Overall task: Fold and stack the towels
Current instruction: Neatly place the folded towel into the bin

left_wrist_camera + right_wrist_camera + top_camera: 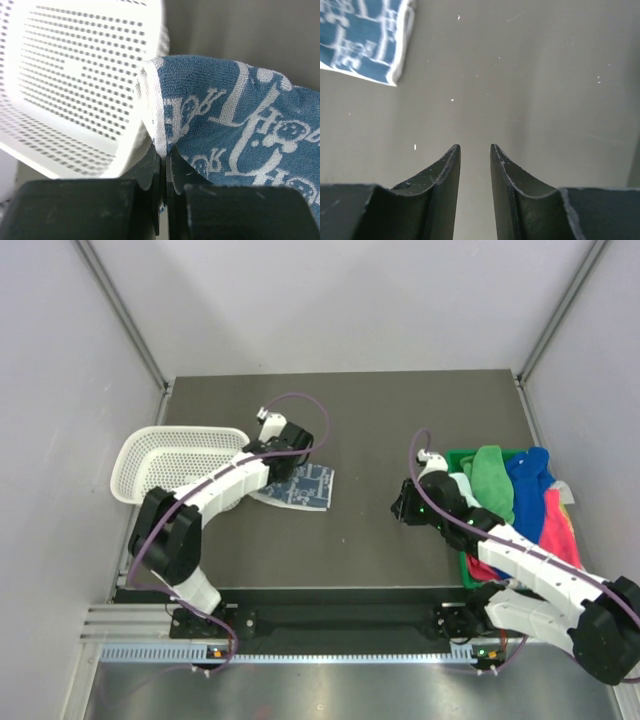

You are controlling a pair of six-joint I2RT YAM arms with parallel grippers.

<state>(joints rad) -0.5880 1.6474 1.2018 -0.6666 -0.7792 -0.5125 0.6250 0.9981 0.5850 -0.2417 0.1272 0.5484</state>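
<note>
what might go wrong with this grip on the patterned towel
1. The left end effector pinches the towel by just its hem corner; a pull may slip it free.
2. The basket sits right beside that grip, so a lift could knock it.
3. The right end effector is open over bare table, so a one-sided fold may bunch.

Clear middle lane
We see bare bench (380,530) between the patterned towel (305,485) by the basket (170,465) and the bin (457,454).
</note>
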